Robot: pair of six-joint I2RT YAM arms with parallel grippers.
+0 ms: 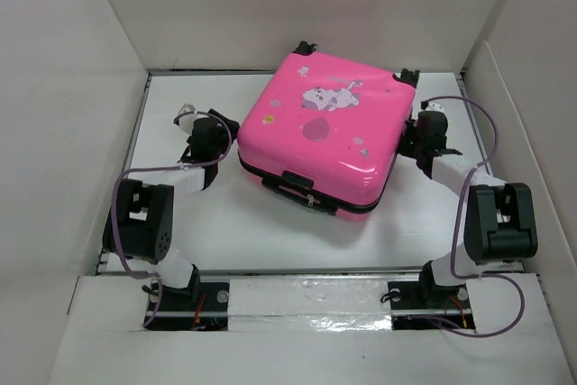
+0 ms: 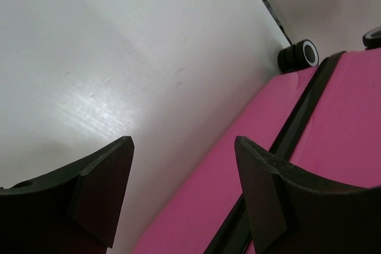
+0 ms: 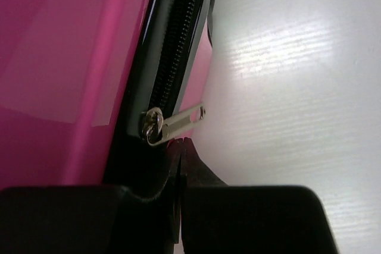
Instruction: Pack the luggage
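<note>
The pink luggage [image 1: 320, 128] lies flat and closed on the white table, sticker side up, with its black handle facing the near edge. My left gripper [image 1: 231, 143] is at its left side. In the left wrist view that gripper [image 2: 181, 147] is open and has its right finger over the pink shell [image 2: 238, 165] and its black zip seam and its left over bare table, holding nothing. My right gripper [image 1: 414, 137] is at the luggage's right side. In the right wrist view it [image 3: 181, 145] is shut, its tips just under the silver zipper pull [image 3: 175, 122], with nothing seen between them.
White walls [image 1: 72, 87] enclose the table on the left, back and right. A black caster wheel [image 2: 299, 55] sticks out at the luggage's far left corner, and another [image 1: 410, 76] at the far right. Bare table [image 1: 225, 232] lies between the luggage and the arm bases.
</note>
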